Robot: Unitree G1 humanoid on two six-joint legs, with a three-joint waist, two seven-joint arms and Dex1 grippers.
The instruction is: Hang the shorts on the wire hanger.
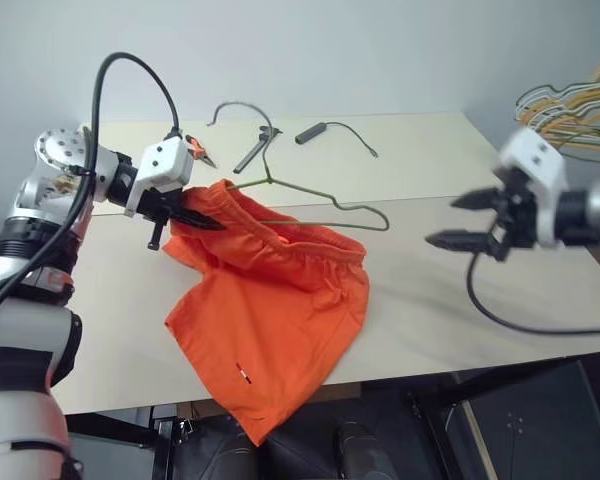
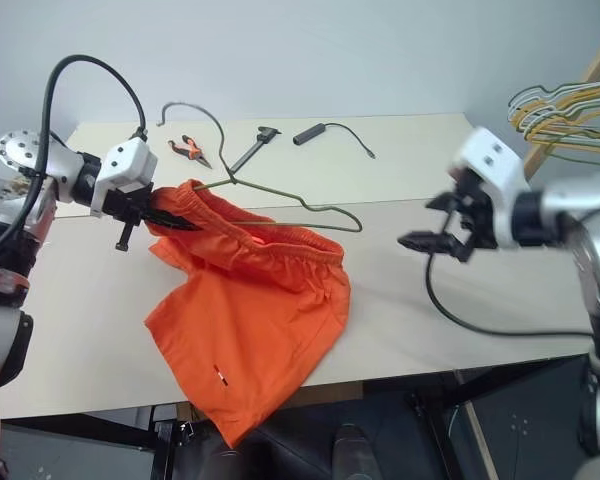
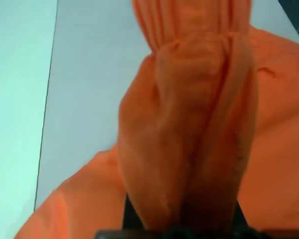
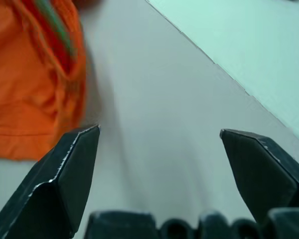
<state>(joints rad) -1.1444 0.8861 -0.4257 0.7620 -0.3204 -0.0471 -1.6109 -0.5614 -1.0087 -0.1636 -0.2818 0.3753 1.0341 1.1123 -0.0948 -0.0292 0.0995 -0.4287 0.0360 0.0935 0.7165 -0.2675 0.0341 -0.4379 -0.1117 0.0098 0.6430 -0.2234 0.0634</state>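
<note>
Left gripper (image 1: pixel 192 212) pinching the orange shorts (image 1: pixel 275 300) waistband, mid-left; right gripper (image 1: pixel 470 222) spread, empty. One tug could drag the wire hanger (image 1: pixel 325 195) out.

The shorts (image 1: pixel 270 300) lie on the table (image 1: pixel 460 300), the wire hanger (image 1: pixel 330 205) partly inside their open waist.

The left gripper (image 1: pixel 202 219) pinches the gathered waistband of the bright orange fabric shorts (image 1: pixel 270 310), lifting that corner off the pale table (image 1: pixel 420 290). The thin green wire hanger (image 1: pixel 325 198) lies partly inside the waistband. The right gripper (image 1: pixel 458 220) hovers spread wide, well apart from both.
</note>
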